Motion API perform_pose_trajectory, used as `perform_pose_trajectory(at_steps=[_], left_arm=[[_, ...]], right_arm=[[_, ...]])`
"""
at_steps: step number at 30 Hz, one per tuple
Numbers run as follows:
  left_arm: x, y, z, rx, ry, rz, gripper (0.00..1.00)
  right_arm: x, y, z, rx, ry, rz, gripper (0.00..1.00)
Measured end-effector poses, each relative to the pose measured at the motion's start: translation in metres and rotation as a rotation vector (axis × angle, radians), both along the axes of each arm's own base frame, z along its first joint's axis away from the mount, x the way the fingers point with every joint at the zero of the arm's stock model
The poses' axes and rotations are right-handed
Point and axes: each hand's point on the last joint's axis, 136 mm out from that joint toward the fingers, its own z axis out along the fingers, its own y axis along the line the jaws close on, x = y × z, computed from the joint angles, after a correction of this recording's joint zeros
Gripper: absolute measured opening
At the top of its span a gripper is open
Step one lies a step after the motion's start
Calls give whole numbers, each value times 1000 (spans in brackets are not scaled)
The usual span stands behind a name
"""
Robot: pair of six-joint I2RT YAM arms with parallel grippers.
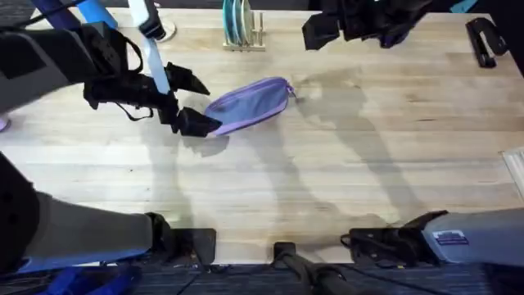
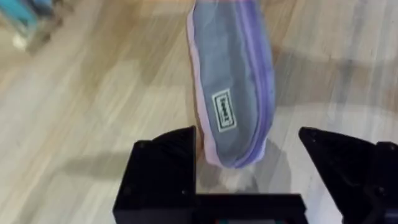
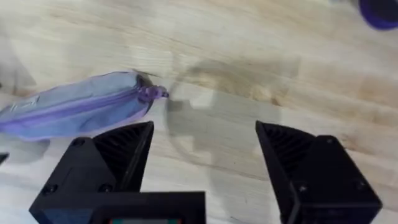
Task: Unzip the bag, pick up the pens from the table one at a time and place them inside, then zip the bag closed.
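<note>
The lavender bag (image 1: 250, 104) lies on the table (image 1: 368, 164) left of centre, and its zipper looks closed. Its purple pull (image 3: 152, 93) sits at the right end. My left gripper (image 1: 190, 102) is open at the bag's left end. In the left wrist view that end of the bag (image 2: 230, 81) lies between the black fingers (image 2: 165, 162) without being clamped. My right gripper (image 1: 323, 33) hangs raised over the back of the table, open and holding nothing, up and to the right of the pull. The pens are out of view.
A wooden rack with plates (image 1: 241, 29) stands at the back centre. A white round object (image 1: 164, 33) sits to its left. A black stapler (image 1: 483, 41) lies at the back right. Something white (image 1: 516, 164) is at the right edge.
</note>
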Motion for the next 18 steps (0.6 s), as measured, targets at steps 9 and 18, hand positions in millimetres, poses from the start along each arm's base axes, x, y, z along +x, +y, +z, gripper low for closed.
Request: perform_pose_trajectory(at_steps=[9,18], left_arm=[[5,31,67,191,42,233,995],[-29,52,133,254,82,580,995]], right_arm=[[-36,-13,34,-14,-34,47,996],[-46,-17,42,-13,-42,50,996]])
